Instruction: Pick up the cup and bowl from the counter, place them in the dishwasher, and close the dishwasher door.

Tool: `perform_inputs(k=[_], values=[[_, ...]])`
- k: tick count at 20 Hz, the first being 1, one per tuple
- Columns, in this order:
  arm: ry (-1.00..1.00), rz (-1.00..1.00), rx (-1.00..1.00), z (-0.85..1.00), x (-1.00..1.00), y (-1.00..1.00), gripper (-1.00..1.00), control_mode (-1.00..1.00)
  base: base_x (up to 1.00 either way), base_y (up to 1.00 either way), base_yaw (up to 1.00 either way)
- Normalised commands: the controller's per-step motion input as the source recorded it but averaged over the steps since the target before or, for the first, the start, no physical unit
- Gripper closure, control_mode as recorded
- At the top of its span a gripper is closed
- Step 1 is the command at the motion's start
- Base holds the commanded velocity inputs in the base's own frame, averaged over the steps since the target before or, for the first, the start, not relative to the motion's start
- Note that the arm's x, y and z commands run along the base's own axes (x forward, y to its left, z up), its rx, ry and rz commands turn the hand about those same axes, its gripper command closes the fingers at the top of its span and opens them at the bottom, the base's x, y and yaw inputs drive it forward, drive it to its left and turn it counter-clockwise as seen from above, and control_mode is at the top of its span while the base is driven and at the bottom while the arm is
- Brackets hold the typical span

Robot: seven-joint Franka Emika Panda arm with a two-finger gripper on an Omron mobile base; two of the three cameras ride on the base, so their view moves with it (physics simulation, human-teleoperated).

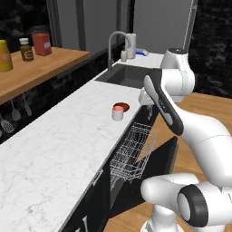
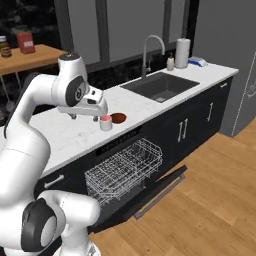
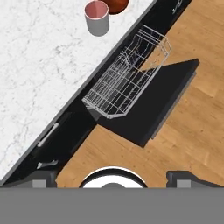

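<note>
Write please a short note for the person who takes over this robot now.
Claw: open, holding nothing, above the floor in front of the counter.
Cup and bowl: on the counter near its front edge, right next to each other, above the dishwasher.
Done: dishwasher door is folded down, rack pulled out and bare.
Left: put cup and bowl in the rack, then close the door.

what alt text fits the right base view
A white robot arm holds its open gripper in front of a marble counter with a small cup and dark bowl on it. Below, the dishwasher door hangs open with its wire rack pulled out.
</note>
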Motion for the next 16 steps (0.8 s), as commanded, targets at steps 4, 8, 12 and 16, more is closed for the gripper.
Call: perform_inputs(k=[4,8,12,16], values=[[0.00,0.00,0.00,0.00,0.00,0.00,-1.00,1.00,0.16,0.29,-0.24],[0.00,0.00,0.00,0.00,0.00,0.00,-1.00,1.00,0.34,0.41,-0.18],[0.00,0.00,0.00,0.00,0.00,0.00,-1.00,1.00,0.23,0.39,-0.07],[0.00,0.00,0.00,0.00,0.00,0.00,-1.00,1.00,0.23,0.20,0.00]])
